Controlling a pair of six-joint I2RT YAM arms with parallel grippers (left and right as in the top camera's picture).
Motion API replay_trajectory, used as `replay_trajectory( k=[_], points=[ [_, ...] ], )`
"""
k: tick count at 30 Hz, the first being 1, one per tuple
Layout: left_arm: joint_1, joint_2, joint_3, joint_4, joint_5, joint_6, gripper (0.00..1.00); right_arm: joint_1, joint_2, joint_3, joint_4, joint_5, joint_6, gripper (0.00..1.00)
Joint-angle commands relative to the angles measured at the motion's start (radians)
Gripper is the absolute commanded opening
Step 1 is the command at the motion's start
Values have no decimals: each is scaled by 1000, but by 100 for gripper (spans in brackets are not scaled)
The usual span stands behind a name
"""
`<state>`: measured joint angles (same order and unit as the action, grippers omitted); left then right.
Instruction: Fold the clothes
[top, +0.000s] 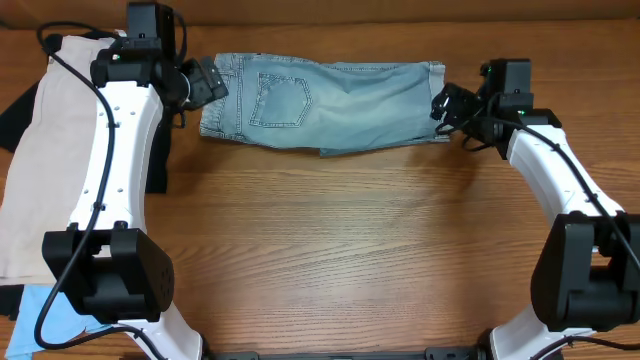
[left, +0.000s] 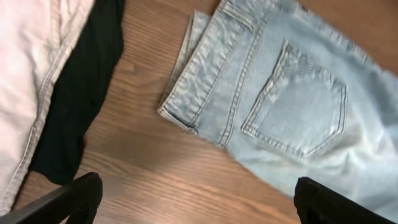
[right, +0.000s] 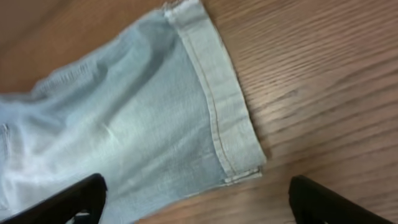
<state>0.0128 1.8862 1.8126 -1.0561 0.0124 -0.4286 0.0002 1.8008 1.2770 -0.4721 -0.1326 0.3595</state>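
Left gripper (top: 205, 83) hovers spread at waistband edge of shorts (top: 330, 100).

Faded light-blue denim shorts (top: 330, 105), cream shorts (top: 40, 150), black cloth (left: 81, 93), brown wood-grain table (top: 350, 250)

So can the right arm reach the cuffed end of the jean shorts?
Probably yes. The right gripper hangs open close over the cuff of the denim shorts. Only bare table lies beside it, and nothing looks to be in the way.

Cuffed hem (right: 235, 118) of denim shorts (right: 124, 124) flat on wooden table (right: 323, 81).
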Motion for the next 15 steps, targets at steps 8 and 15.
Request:
replay_trajectory(
  k=[8, 15],
  points=[
    [-6, 18, 7, -58, 6, 112, 100, 12, 144, -15, 21, -11, -10, 73],
    [-6, 18, 7, -66, 6, 111, 100, 12, 208, -15, 64, -18, 47, 69]
  ],
)
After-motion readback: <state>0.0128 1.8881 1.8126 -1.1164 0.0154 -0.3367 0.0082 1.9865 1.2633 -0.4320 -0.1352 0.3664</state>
